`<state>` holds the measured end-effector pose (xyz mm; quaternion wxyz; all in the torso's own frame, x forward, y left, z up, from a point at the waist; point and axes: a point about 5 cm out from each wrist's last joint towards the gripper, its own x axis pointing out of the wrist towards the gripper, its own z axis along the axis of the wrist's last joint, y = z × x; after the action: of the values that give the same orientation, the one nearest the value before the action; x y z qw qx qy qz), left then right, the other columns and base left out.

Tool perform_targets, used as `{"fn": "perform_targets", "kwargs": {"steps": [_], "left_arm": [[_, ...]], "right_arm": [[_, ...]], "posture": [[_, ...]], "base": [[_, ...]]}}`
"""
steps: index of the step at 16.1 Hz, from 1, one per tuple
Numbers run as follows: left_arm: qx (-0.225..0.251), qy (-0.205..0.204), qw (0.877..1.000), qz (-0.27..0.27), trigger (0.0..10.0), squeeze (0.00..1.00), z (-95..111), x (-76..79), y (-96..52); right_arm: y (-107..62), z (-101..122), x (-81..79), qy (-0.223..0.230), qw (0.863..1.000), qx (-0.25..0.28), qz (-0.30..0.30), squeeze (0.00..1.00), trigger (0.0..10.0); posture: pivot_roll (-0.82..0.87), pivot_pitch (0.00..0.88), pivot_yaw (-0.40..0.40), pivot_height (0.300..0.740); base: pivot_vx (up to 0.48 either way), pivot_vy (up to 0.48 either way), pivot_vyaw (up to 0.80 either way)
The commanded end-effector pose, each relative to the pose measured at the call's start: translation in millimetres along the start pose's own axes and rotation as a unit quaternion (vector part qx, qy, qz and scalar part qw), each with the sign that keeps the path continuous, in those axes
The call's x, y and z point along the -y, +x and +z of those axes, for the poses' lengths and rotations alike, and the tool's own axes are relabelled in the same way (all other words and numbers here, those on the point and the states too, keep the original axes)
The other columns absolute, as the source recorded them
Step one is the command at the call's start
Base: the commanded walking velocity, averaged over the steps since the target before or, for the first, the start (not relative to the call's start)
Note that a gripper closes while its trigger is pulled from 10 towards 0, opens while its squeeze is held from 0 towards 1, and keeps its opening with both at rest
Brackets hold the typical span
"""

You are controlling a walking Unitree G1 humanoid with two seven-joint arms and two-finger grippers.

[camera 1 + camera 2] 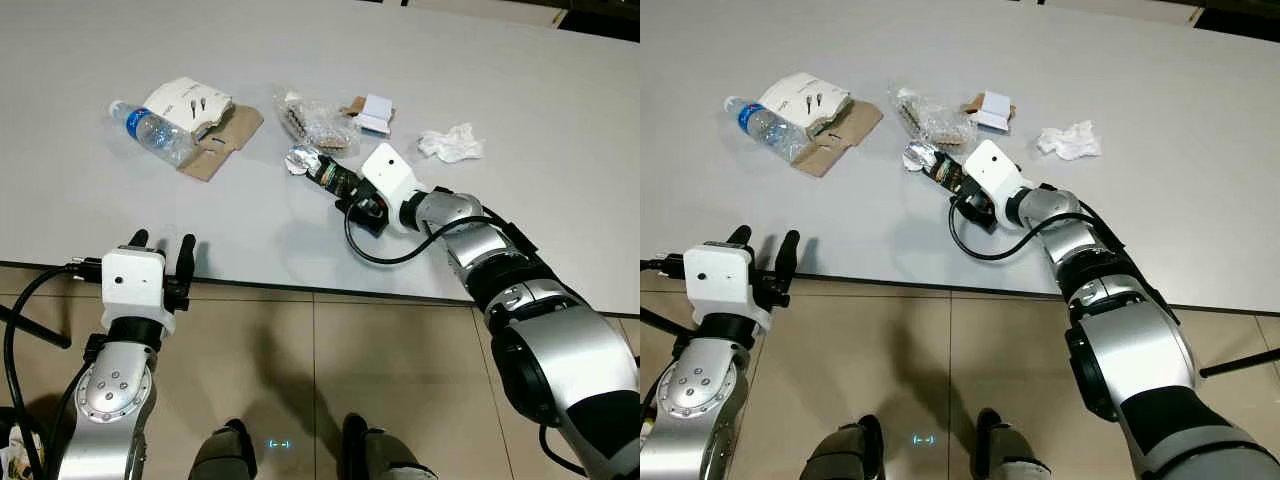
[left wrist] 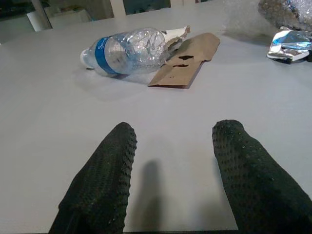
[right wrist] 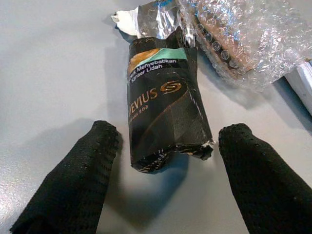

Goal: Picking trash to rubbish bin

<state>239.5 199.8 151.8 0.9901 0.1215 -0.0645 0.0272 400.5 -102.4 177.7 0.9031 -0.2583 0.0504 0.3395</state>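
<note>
Presently the approach-to-grasp step is judged to be in hand: a crushed black cigarette pack lies on the table between the spread fingers of the right gripper, touched by neither. The jaws are released, one to each side of the pack's near, torn end. For the next move, a short advance is called for so that the pack sits deeper between the jaws, followed by closure across its narrow width and a lift; a firm but limited squeeze is advised, since the pack is soft card and already creased.

The pack is glossy, flattened and dented, with silver foil spilling from its far end. Just beyond, a bubble-wrap bag, clear and crinkled, is seen close beside the foil; care is needed that it is not dragged along.

Further off are a small white box and a crumpled white tissue. Ahead of the left gripper, whose jaws are also released and empty above the table edge, lie a clear crushed bottle with a blue label and flat brown cardboard.
</note>
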Motion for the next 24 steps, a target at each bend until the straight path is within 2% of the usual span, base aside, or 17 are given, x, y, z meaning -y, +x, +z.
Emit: {"fn": "perform_targets", "kwargs": {"steps": [1,12,19,21,22,24], "left_arm": [[-0.002,0.001,1.000,-0.004,10.0,0.00,2,3.8,-3.3],[0.000,-0.008,1.000,-0.018,10.0,0.00,3,14.4,-0.1],[0.001,-0.010,1.000,-0.021,10.0,0.00,3,17.1,2.1],[0.003,-0.013,1.000,-0.024,10.0,0.00,3,19.7,4.9],[0.004,-0.014,1.000,-0.025,10.0,0.00,2,20.6,6.7],[0.005,-0.017,0.999,-0.027,10.0,0.00,1,22.9,10.5]], "right_arm": [[-1.5,-6,0.4,0.013,1.000,-0.007,-0.008,0.00,0.0],[-4.7,-22,-5.9,0.060,0.998,-0.006,-0.020,0.00,0.0],[-5.3,-28,-10.7,0.071,0.997,-0.005,-0.016,0.00,0.0],[-5.1,-26,-13.0,0.068,0.998,0.008,0.003,0.00,0.0],[-5.0,-22,-13.9,0.065,0.998,0.022,0.017,0.00,10.0],[-6.1,-14,-10.5,0.065,0.996,0.052,0.019,0.00,10.0]], "posture": [[0.12,0.269,-0.102,0.740],[0.11,0.262,-0.090,0.740],[0.11,0.249,-0.085,0.740],[0.11,0.234,-0.081,0.740],[0.11,0.224,-0.080,0.740],[0.10,0.207,-0.076,0.740]], "base": [[0.000,0.000,0.00],[0.000,0.000,0.00],[0.000,0.000,0.00],[0.000,0.000,0.00],[0.000,0.000,0.00],[0.000,0.000,0.00]]}}
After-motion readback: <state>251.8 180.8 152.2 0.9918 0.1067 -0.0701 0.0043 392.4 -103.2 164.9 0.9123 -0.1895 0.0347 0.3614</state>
